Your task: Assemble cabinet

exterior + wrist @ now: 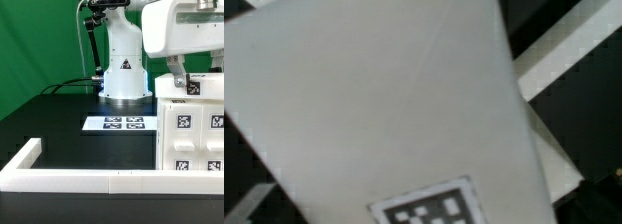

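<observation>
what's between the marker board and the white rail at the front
Nothing stands there. In the exterior view, only bare black table lies between the marker board and the low white rail.

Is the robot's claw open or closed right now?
Open. The gripper hangs over the cabinet, with its fingers wide apart.

We lose the cabinet past the exterior view's right edge; its wrist-view tag marker is blurred, clipped; gripper wide open.
</observation>
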`<state>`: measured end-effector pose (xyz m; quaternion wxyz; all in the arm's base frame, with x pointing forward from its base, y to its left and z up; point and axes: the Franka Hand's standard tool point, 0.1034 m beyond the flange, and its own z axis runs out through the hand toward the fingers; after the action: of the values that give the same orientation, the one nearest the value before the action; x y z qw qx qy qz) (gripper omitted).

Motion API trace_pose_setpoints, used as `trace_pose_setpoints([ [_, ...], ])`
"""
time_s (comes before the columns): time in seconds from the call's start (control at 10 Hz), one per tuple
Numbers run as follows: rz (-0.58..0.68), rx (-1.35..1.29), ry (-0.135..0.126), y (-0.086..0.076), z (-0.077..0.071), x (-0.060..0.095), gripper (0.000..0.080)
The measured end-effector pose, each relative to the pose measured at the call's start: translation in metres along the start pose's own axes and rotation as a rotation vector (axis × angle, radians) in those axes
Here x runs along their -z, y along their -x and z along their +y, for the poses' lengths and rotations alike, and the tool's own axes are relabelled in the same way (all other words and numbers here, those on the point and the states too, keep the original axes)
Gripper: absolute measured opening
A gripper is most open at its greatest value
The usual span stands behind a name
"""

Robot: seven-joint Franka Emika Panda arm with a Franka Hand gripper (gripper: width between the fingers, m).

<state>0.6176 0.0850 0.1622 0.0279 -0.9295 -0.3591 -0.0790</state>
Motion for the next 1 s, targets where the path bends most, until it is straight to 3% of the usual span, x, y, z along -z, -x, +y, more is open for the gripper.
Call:
trace_pose_setpoints([
  [0.1, 0.000, -0.011, 0.001, 0.0001, 0.0008, 0.0003, 0.0574],
  [0.7, -0.003, -0.067, -0.003, 0.0027, 0.0053, 0.0007, 0.0558],
  [1.0, -0.003, -0.263, -0.002, 0.0028, 0.0054, 0.0005, 0.0558],
])
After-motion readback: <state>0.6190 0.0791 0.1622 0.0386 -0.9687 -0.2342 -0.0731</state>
